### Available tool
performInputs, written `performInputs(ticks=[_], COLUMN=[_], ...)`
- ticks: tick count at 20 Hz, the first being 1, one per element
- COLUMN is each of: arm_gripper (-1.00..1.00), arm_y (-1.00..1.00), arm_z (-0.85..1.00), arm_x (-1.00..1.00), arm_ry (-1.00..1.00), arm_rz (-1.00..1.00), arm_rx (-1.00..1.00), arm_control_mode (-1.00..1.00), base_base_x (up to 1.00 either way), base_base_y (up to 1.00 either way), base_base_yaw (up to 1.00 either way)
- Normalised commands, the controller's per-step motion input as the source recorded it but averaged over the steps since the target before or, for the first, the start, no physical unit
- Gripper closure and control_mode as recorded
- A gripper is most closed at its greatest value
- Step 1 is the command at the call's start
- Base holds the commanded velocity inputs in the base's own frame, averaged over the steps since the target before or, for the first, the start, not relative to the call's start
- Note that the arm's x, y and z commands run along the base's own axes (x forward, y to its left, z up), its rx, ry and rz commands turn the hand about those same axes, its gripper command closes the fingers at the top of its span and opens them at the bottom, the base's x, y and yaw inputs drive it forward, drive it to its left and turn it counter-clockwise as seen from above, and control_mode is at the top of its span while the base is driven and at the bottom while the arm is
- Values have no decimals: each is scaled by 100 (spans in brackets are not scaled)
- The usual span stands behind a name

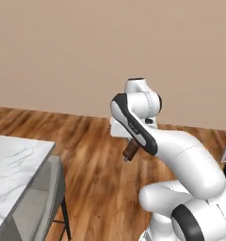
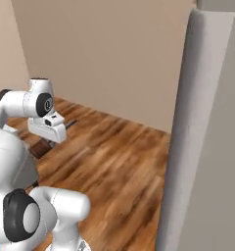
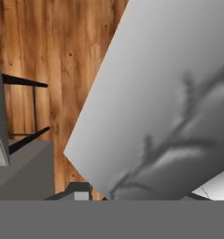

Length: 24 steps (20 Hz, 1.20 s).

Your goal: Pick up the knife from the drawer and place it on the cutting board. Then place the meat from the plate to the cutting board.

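The white arm's two-finger gripper [image 1: 129, 151] is clamped on the small knife with a dark reddish-brown handle [image 1: 131, 149], carried above the brown wood-plank floor [image 1: 96, 160]. From the knife, the white marble-veined countertop [image 1: 13, 164] lies at about eight o'clock in the left base view, a grey stool [image 1: 44, 197] beside its edge. A tall grey cabinet [image 2: 207, 147] stands at three o'clock in the right base view.

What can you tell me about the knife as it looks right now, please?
The knife shows as a short dark reddish-brown handle with ridged sides, looking like wood. It sticks out downward at a tilt from the jaws, which appear closed on it. It hangs in the air above the wooden floor, touching nothing else. The blade is hidden from the left; from the right a thin dark tip may be it, but I cannot tell.
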Motion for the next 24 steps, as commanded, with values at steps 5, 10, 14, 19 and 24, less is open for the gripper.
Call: performInputs(ticks=[5, 10, 14, 19, 24], arm_gripper=[100, 100, 100, 100, 100], arm_y=[0, 0, 0, 0, 0], arm_z=[0, 0, 0, 0, 0], arm_x=[0, 0, 0, 0, 0], arm_ry=[0, 0, 0, 0, 0], arm_rz=[0, 0, 0, 0, 0], arm_rx=[0, 0, 0, 0, 0], arm_control_mode=[100, 100, 100, 100, 100], base_base_x=[89, 5, 0, 0, -17], base_base_y=[-20, -45, -20, -39, -99], base_base_yaw=[54, 86, 97, 89, 46])
